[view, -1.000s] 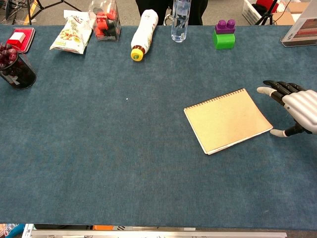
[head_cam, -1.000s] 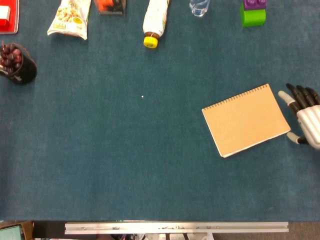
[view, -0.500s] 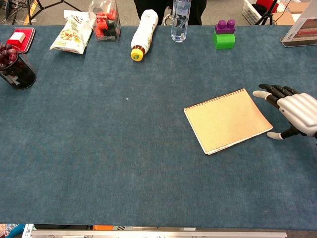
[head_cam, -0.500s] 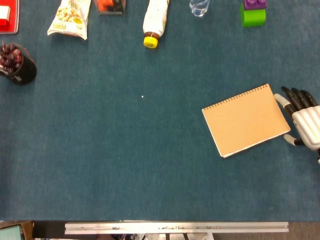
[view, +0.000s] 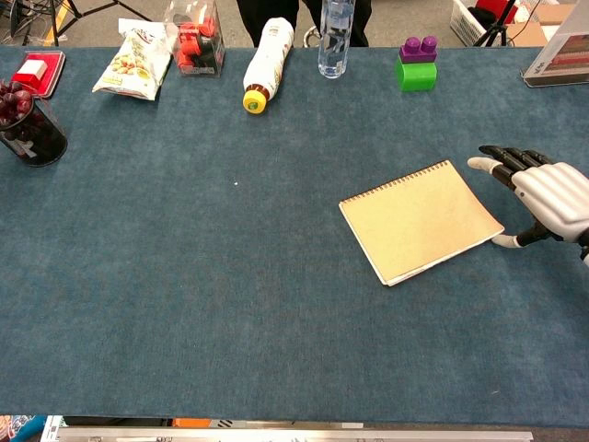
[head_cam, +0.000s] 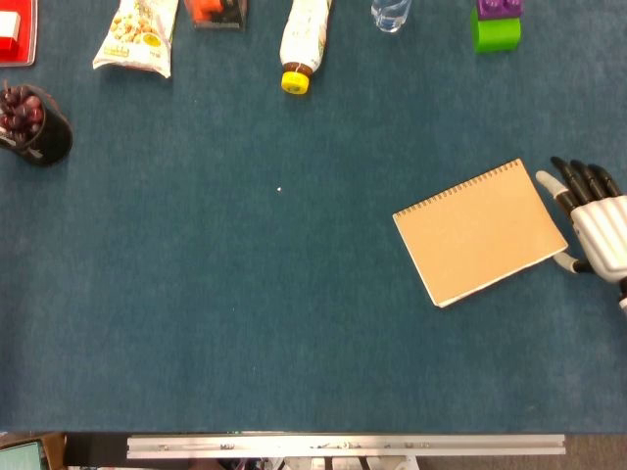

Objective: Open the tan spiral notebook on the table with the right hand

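Closed, lying flat and skewed on the blue felt surface: tan rectangular spiral notebook, coil along its far edge. Just beside its right edge, right hand, fingers spread, thumb at the near corner, holding nothing. Well apart, far back: yellow-capped bottle, green-and-purple block, snack bag.

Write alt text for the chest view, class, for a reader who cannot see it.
A closed tan spiral notebook lies on a blue table, with the robot's right hand at its right edge, fingers spread. Snacks, bottles and toy blocks line the far edge.
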